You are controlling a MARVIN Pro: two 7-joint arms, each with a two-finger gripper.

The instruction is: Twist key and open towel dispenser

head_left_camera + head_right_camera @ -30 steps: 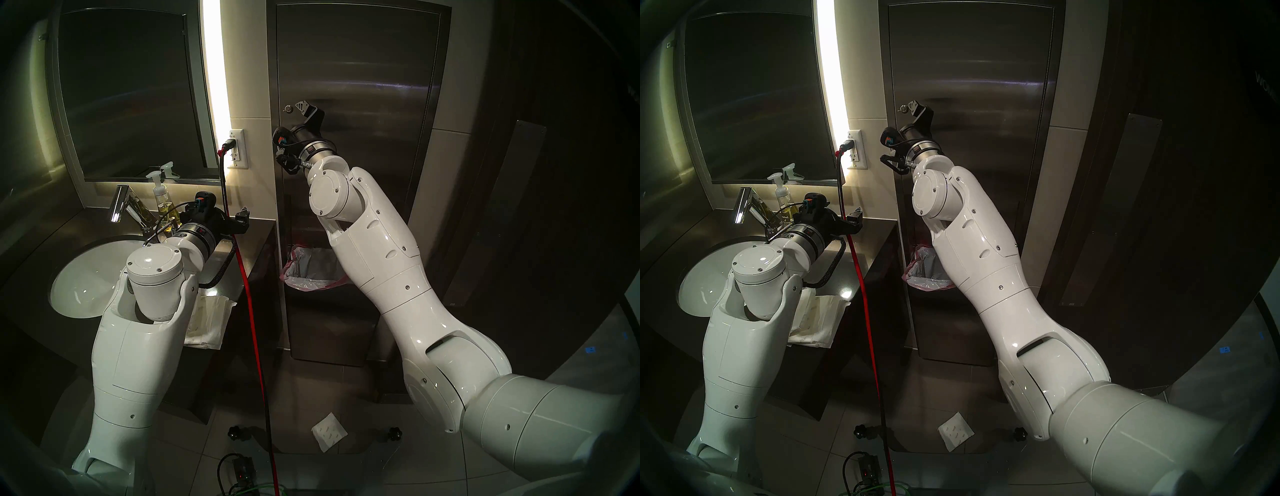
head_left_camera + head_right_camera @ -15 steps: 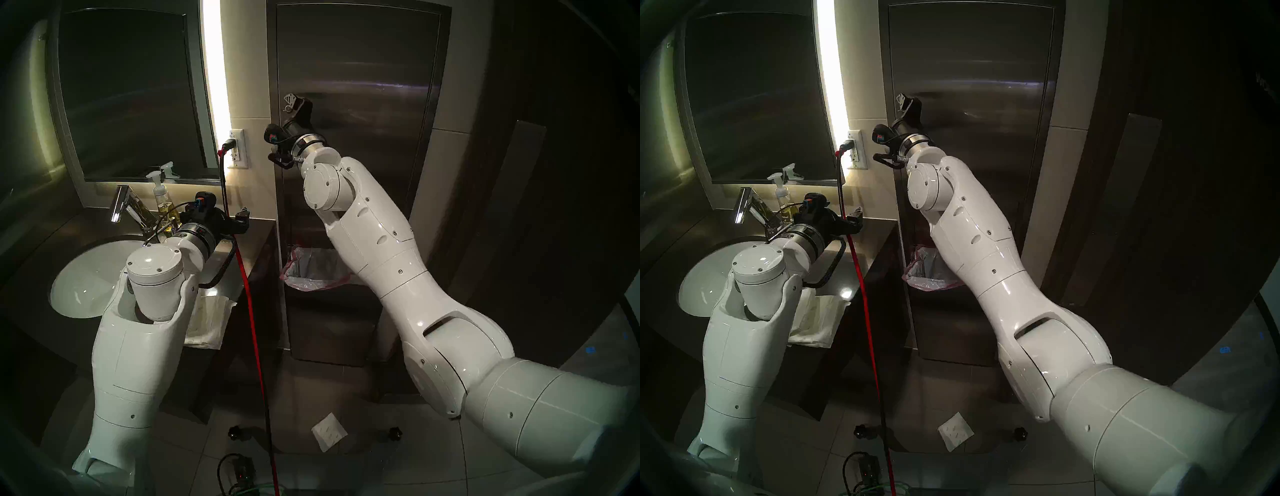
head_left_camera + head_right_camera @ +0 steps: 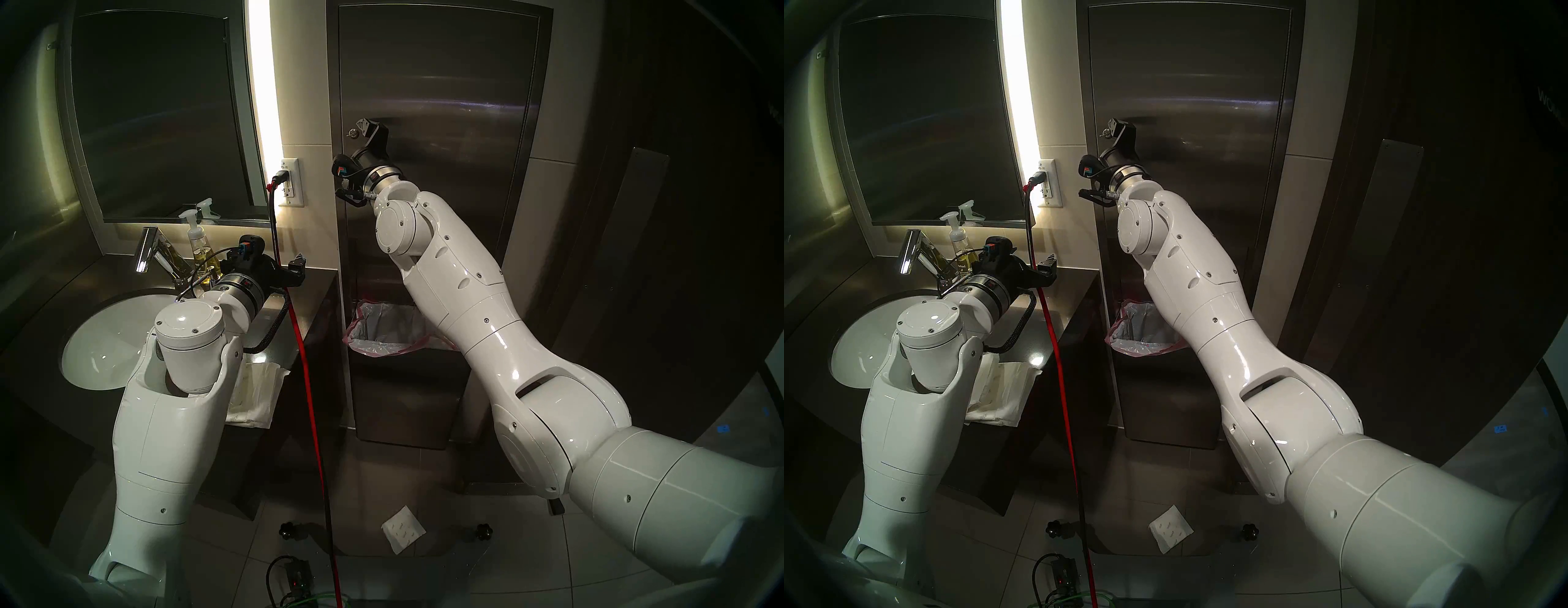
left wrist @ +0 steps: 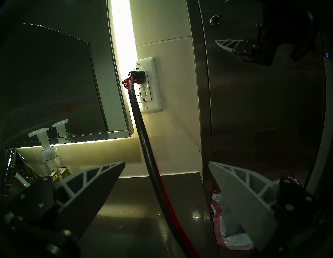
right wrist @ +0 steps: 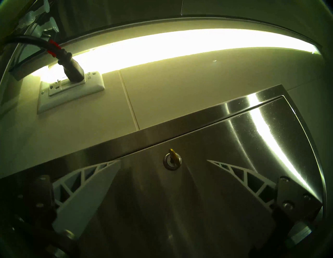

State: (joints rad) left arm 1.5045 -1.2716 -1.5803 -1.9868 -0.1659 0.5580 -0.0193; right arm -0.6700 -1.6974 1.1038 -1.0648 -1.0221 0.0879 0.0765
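Left wrist view showed a dark polished tabletop (image 4: 137, 203), cream wall tiles, a white outlet (image 4: 149, 86) labelled "P3-10". The right pincer (image 5: 163, 163) gaped empty before the small brass-coloured key (image 5: 172, 156) in the tall brushed-steel towel dispenser (image 5: 225, 162); the left pincer (image 4: 166, 163) gaped empty too.

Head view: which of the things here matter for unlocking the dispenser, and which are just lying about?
Job: key, lock, dispenser door, right gripper (open, short of the key).
Lying about: soap bottle, faucet, towels on counter, bin liner, paper on floor, cord.
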